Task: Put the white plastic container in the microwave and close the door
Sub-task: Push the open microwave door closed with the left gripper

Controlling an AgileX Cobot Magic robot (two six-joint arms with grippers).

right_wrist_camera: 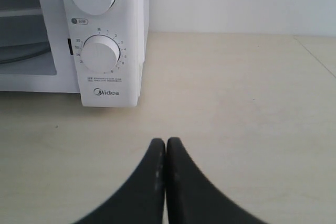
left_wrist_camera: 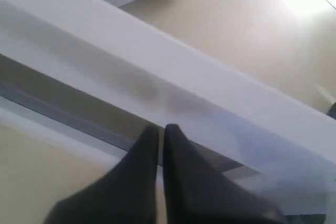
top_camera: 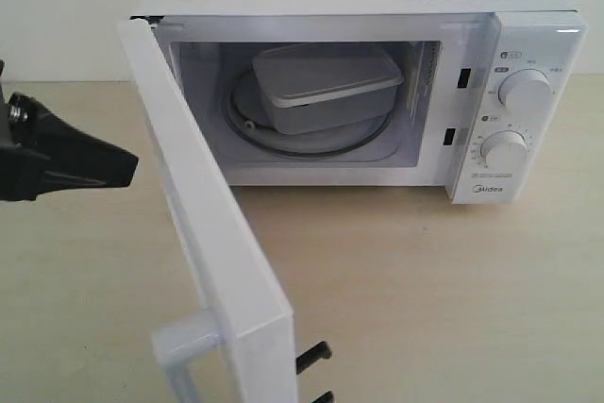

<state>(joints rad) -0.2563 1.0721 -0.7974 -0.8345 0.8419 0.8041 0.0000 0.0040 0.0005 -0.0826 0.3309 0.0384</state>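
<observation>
- The white plastic container (top_camera: 326, 87) sits inside the microwave (top_camera: 538, 35), lid on, resting on the glass turntable (top_camera: 311, 146). It lies skewed to the cavity walls but wholly within the opening. Placement appears complete.
- The door (top_camera: 217, 243) stands wide open, swung out from the microwave's hinge side. Its handle (top_camera: 184, 342) and two dark latch hooks (top_camera: 314, 354) are at the free edge, farthest from the cavity. Closing is judged the only outstanding step.
- The left gripper (left_wrist_camera: 160, 129) is on the outer-face side of the door, well away from the microwave's front. Its jaws are pressed together and hold nothing. The tips point at the door panel, and whether they touch it cannot be confirmed. This position suits a closed-jaw push to swing the door shut.
- The right gripper (right_wrist_camera: 166, 142) hovers over the table (top_camera: 425, 280) in front of the microwave, on its dial side. Its jaws are together and empty. It is judged parked clear of the door's swing.
- Nothing lies on the table between the door and the microwave front. The container does not project past the opening, so no obstruction to closing is noted.
- The two dials (top_camera: 526, 92) sit beside the cavity, outside the door's seat.
</observation>
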